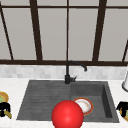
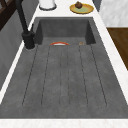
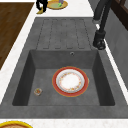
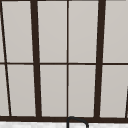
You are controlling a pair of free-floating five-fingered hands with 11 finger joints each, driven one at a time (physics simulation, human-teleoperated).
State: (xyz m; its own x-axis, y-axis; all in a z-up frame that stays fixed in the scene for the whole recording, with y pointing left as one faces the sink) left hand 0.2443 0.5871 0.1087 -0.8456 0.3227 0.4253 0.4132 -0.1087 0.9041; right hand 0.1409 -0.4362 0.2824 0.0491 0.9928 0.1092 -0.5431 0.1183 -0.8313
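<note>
My left hand [image 1: 4, 109] hovers at the left counter's front edge, just in front of a yellow plate [image 1: 3, 96]. In the right side view that hand [image 3: 41, 4] sits beside the same yellow plate [image 3: 58, 4], with a yellowish bit under it. My right hand [image 1: 123, 107] hangs over the right counter, above another yellow plate [image 1: 125, 114]. A white plate with an orange rim [image 3: 70, 81] lies flat in the sink basin [image 3: 27, 75]. A large red ball [image 1: 67, 114] fills the bottom middle of the front view, hiding part of that rimmed plate [image 1: 85, 105].
A black faucet [image 1: 68, 75] stands behind the sink's middle. The ribbed drainboard [image 2: 65, 77] takes up the sink's left half. A white container [image 2: 47, 3] stands at the back right, near the yellow plate [image 2: 83, 9] carrying a brown item. A small orange-brown item [image 3: 38, 91] lies in the basin.
</note>
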